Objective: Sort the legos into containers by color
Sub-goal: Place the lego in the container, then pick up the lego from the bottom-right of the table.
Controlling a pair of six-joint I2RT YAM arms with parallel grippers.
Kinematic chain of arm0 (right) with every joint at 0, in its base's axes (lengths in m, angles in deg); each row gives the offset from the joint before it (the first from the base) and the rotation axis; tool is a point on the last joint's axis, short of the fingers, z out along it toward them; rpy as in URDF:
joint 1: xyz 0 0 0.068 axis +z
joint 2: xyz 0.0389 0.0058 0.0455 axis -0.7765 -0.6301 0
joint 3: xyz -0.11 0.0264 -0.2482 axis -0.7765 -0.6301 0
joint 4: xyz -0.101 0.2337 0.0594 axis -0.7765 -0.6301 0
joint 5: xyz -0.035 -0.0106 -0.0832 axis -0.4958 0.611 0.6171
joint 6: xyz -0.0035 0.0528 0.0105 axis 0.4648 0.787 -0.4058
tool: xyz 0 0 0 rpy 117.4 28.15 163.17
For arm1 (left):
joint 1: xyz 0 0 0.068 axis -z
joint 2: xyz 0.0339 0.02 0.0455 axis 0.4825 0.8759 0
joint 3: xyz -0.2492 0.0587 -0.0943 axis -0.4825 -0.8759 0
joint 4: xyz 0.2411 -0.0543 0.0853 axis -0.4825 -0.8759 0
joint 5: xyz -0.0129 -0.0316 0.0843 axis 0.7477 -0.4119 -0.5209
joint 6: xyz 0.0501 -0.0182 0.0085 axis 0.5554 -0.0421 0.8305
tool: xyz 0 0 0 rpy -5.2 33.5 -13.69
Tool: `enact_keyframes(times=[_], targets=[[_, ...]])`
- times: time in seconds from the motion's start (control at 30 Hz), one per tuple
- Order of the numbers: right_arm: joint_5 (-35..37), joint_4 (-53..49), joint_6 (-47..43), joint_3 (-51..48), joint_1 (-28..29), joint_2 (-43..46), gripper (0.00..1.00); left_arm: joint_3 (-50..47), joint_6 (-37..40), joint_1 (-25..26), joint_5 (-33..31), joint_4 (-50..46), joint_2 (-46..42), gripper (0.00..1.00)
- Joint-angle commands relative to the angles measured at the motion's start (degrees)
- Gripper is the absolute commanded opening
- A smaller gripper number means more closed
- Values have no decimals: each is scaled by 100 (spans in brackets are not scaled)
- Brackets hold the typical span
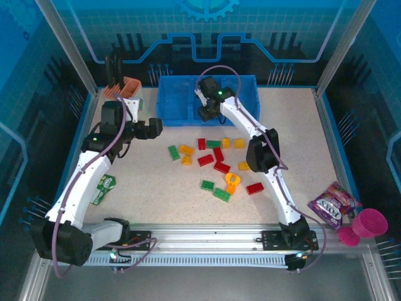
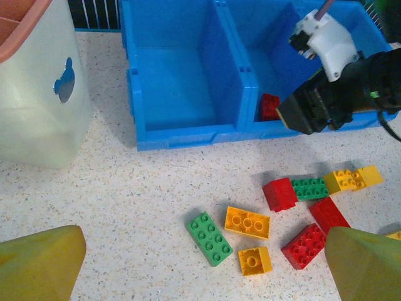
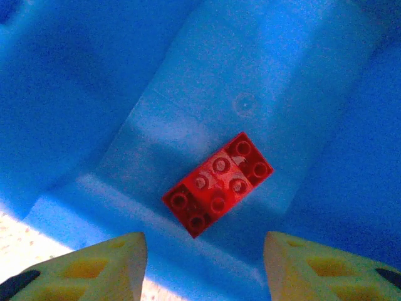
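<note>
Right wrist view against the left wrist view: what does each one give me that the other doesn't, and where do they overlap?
Right wrist view: the whole studded top of the red brick lying flat on the compartment floor, with the right end effector open and clear of it. Left wrist view: the neighbouring compartment, the cream holder, and loose red, green and yellow bricks on the table. Shared: the blue tray and that red brick, which the left wrist view catches partly, behind the tray wall.
</note>
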Motion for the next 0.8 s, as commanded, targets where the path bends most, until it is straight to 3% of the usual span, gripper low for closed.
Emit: enact_keyframes(times=[0.0,0.13,0.4,0.53,0.77], targets=[[-50,-46,37,-324,-3,829,52,198,-92,29,-69,-120,-5,99],[7,106,222,-1550,94,1908,51,181,-95,29,-74,-119,-30,99],[90,425,1056,-5345,154,4688,53,188,-125,29,-24,-110,-57,99],[305,2,2363,-6984,91,6078,55,189,-140,35,-24,-128,-58,99],[-16,-318,4716,-9212,-50,7920,60,215,-171,46,5,-154,-44,99]])
